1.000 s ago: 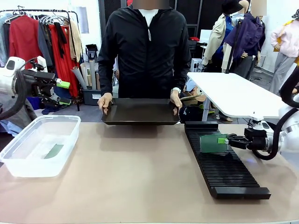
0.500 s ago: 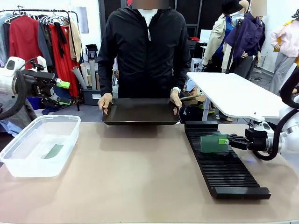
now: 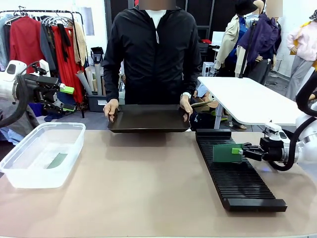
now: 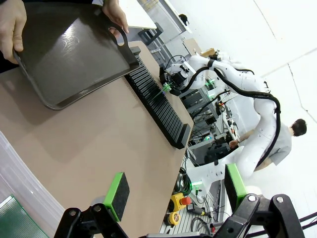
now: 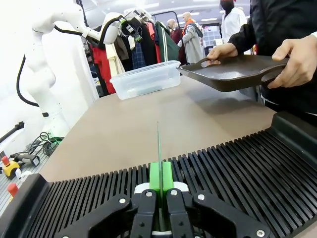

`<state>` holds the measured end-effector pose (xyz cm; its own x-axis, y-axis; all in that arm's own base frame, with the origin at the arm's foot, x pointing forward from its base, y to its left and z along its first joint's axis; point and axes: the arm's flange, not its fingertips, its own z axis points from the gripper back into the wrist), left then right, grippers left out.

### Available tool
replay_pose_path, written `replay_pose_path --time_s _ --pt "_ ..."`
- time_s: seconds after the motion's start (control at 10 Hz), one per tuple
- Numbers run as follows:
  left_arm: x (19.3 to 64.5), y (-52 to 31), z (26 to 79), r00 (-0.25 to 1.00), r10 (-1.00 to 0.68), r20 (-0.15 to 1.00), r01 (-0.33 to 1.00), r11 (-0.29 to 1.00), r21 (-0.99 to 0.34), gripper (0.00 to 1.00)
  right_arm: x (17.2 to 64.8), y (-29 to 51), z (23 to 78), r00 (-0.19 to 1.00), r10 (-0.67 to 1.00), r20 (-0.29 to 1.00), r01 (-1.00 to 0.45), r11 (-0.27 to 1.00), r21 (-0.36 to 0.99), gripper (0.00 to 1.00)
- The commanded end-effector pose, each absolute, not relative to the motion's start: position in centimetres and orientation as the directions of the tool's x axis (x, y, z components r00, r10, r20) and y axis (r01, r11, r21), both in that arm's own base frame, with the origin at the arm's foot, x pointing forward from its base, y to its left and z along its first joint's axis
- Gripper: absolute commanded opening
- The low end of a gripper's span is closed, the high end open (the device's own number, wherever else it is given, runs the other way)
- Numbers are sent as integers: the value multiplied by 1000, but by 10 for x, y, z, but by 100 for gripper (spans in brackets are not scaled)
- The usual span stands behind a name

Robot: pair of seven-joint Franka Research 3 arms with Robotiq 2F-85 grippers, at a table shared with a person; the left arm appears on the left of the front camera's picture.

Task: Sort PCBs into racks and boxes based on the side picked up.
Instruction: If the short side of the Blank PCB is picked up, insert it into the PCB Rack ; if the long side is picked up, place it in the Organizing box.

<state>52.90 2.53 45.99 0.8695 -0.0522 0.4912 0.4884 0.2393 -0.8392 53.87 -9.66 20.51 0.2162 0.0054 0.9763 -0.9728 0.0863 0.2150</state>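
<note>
My right gripper point(image 3: 238, 151) is shut on a green PCB point(image 3: 226, 153), held upright on its edge just above the long black slotted rack point(image 3: 237, 178) at the right of the table. In the right wrist view the PCB point(image 5: 159, 148) shows edge-on between the green pads point(image 5: 167, 176), over the rack's ribs point(image 5: 237, 163). My left gripper point(image 3: 67, 89) hangs open and empty in the air at the far left, above and behind the clear box point(image 3: 42, 154). Another PCB point(image 3: 57, 160) lies flat in that box. The left wrist view shows the open fingers point(image 4: 117, 193).
A person stands at the far side holding a shallow smooth black tray point(image 3: 148, 119) with both hands at the table's back edge. A white side table point(image 3: 247, 99) stands behind the rack. The brown table top point(image 3: 143, 183) lies bare between box and rack.
The right gripper and its PCB have shifted very slightly, staying over the rack. The left arm, the person and the tray have not moved.
</note>
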Motion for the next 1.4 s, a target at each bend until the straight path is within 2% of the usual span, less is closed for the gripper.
replay_pose_path --time_s 0.0,1.2,1.3 --pt "527 25 462 868 -51 493 490 238 -838 100 541 -104 192 177 33 984 -982 74 174 0" --pt "527 25 462 868 -51 493 490 238 -838 100 536 -111 182 171 14 985 -983 72 170 0" --pt "527 25 462 868 -51 493 490 238 -838 100 536 -111 182 172 14 985 -983 70 170 5"
